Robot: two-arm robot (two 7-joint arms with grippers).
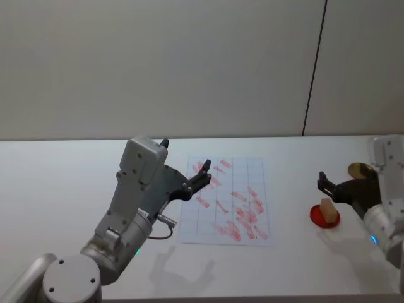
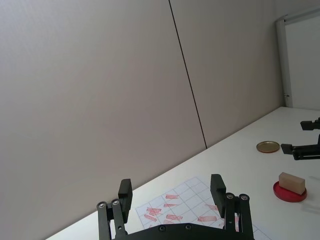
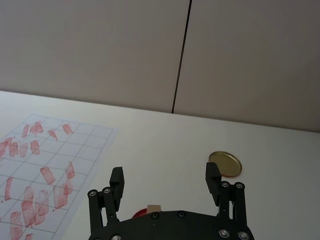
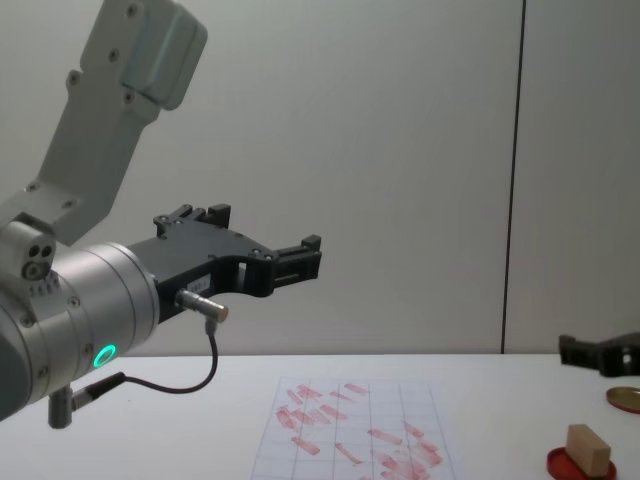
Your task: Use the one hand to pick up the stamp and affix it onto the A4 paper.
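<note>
The stamp point(image 1: 327, 208) is a small tan wooden block lying on a flat red disc point(image 1: 324, 216) at the table's right; it also shows in the chest view point(image 4: 587, 447) and the left wrist view point(image 2: 292, 183). Just above and behind it, my right gripper point(image 1: 322, 183) hovers open, holding nothing; its wrist view shows the spread fingers point(image 3: 212, 176) with the stamp's top point(image 3: 154, 207) below them. The A4 paper point(image 1: 249, 169), gridded and covered in red marks, lies mid-table. My left gripper point(image 1: 202, 172) hangs open above the table by the paper's near-left corner.
A round gold lid point(image 1: 360, 169) lies behind the red disc, near the right arm. The white table point(image 1: 63, 189) runs back to a grey wall with a dark vertical seam. Bare tabletop lies between the paper and the disc.
</note>
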